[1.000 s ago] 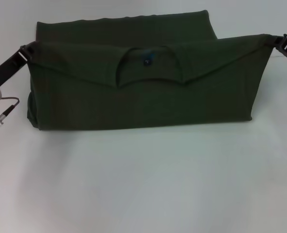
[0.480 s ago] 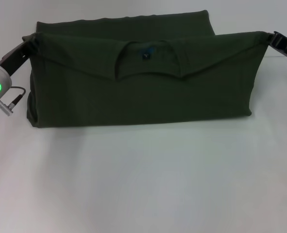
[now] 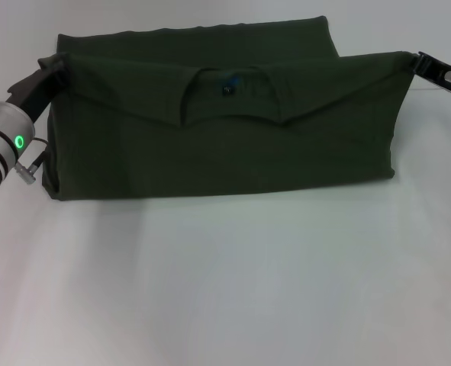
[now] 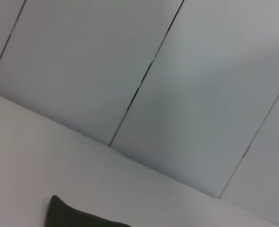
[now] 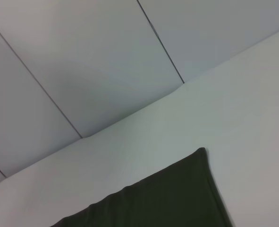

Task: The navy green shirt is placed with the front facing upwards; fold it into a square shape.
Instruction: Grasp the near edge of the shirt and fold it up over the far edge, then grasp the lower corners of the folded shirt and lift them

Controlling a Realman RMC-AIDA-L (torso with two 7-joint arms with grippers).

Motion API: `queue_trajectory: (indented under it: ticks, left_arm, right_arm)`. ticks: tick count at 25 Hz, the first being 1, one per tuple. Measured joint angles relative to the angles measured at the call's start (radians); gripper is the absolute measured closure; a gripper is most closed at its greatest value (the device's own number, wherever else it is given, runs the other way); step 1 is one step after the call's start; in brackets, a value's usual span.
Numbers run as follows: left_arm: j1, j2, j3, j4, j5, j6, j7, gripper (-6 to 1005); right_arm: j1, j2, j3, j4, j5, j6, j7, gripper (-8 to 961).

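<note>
We find the left gripper (image 3: 51, 70) at the far left of the table (image 3: 233, 290), its black fingers pinched on the left top corner of the shirt (image 3: 225, 145) and holding that corner up. The silver wrist below it shows a lit green ring. The shirt lies across the far half of the table, folded into a wide band; its upper layer is stretched taut between the two grippers, and a farther layer lies flat behind it. We note the collar (image 3: 229, 95) near the middle of the raised edge, folded over toward us, with a small dark label (image 3: 227, 90) showing inside it. The near edge of the shirt rests on the table in a straight line. No lettering shows on the surface facing us. At the far right, the right gripper (image 3: 417, 62) is clamped on the right top corner of the shirt, level with the left one. The left wrist view shows only a dark corner of cloth on the table and wall panels (image 4: 177, 85) beyond; the right wrist view shows a larger corner of the shirt lying flat.
</note>
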Motion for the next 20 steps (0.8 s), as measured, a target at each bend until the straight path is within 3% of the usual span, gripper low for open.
queue_trajectory:
  ticks: [8,14,20]
  left_arm:
    - [-0.005,-0.003,0.004,-0.020,-0.026,0.019,0.067,891]
    - [0.004,-0.005,-0.004,-0.032,-0.062,0.064,0.109,890]
    - [0.010,-0.005,-0.006,-0.058,-0.173,0.068,0.184,788]
  right_arm:
    - [0.003,0.000,-0.003,0.003,0.004,0.004,-0.011,920]
    - [0.002,0.000,-0.003,0.003,0.019,0.001,-0.029,817]
    - [-0.006,0.000,-0.003,0.021,0.079,-0.017,-0.090,690]
